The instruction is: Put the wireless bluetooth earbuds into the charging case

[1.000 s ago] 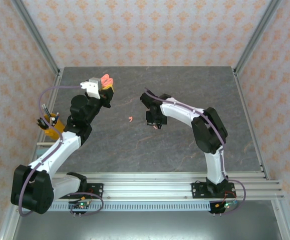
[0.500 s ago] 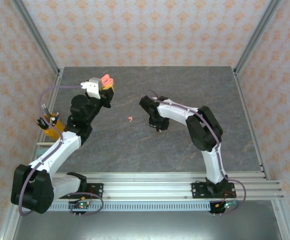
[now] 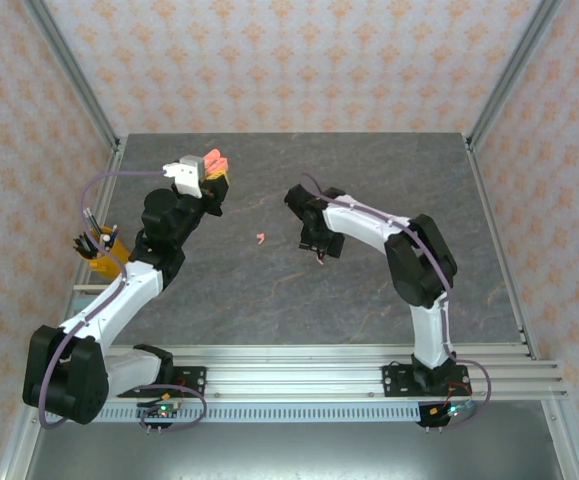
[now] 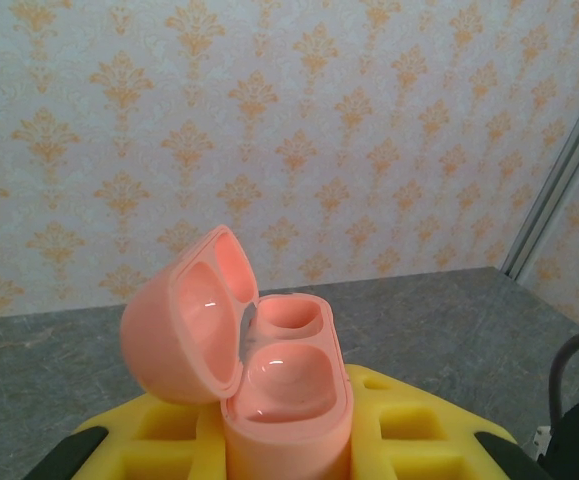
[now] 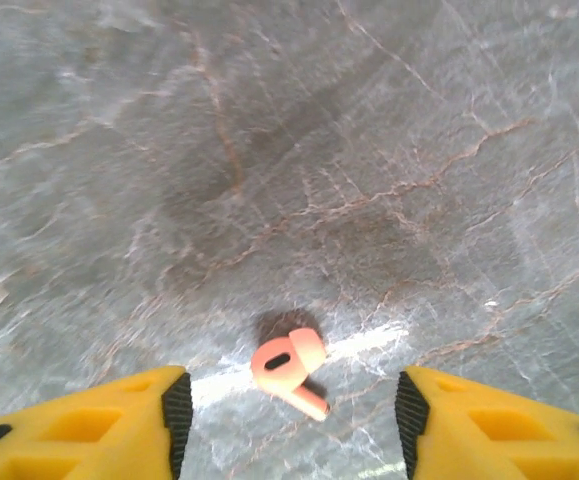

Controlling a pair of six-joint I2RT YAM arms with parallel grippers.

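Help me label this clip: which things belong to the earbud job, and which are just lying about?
Job: open salmon-pink plastic charging case in the left gripper; salmon-pink stemmed earbud on the grey marbled table below the open right gripper; second salmon-pink earbud mid-table.
Lying about: orange holder of dark pen-like tools by the table's left edge.

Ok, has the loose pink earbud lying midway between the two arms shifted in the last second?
No. The pink earbud lies on the same spot of the table, just as far from the table's far edge as before.
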